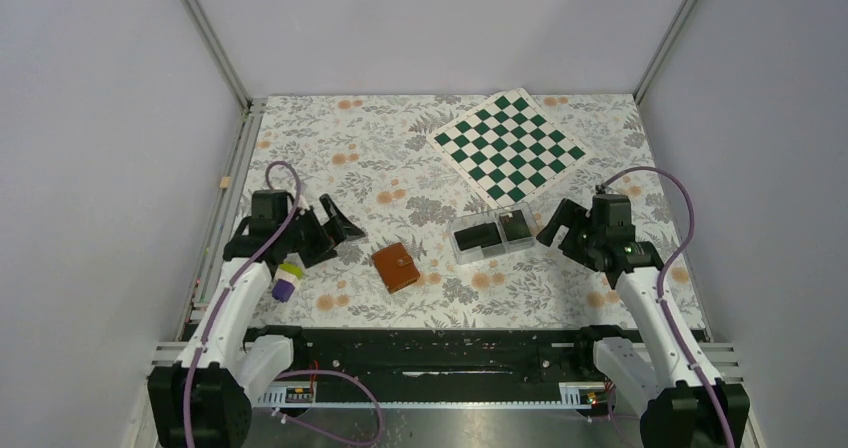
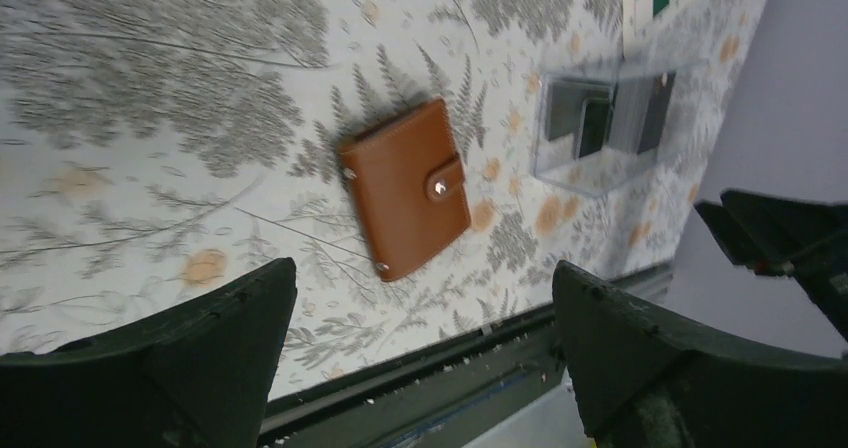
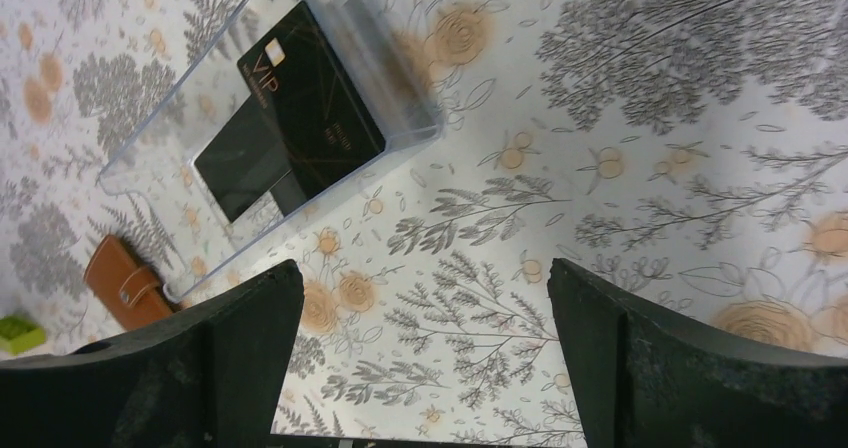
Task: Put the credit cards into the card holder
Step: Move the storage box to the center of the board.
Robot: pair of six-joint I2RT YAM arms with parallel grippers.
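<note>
Credit cards (image 1: pixel 480 236), dark and thin, lay inside a clear box (image 1: pixel 457 240) to the right of the card holder (image 1: pixel 396 267), and every place below is given from that brown holder. Farthest to its left, a small purple and yellow-green object (image 1: pixel 286 280) sat on the flowered cloth (image 1: pixel 400 148), partly under the left arm. Nearer, left of the holder and a little beyond it, the left gripper (image 1: pixel 345 223) pointed toward it with its jaws spread wide and nothing between them; the left wrist view showed the holder in the gap, well short of both fingers. The holder itself lay flat and closed, its snap tab fastened, turned at a slant. Just right of it, near but not touching, stood the box; the right wrist view showed one black card marked VIP overlapping another dark card in it. Beyond and to the right of the holder lay a green and white chessboard mat (image 1: pixel 507 146), set cornerwise. Farthest right, the right gripper (image 1: pixel 555 223) faced the box with jaws wide apart and empty.
</note>
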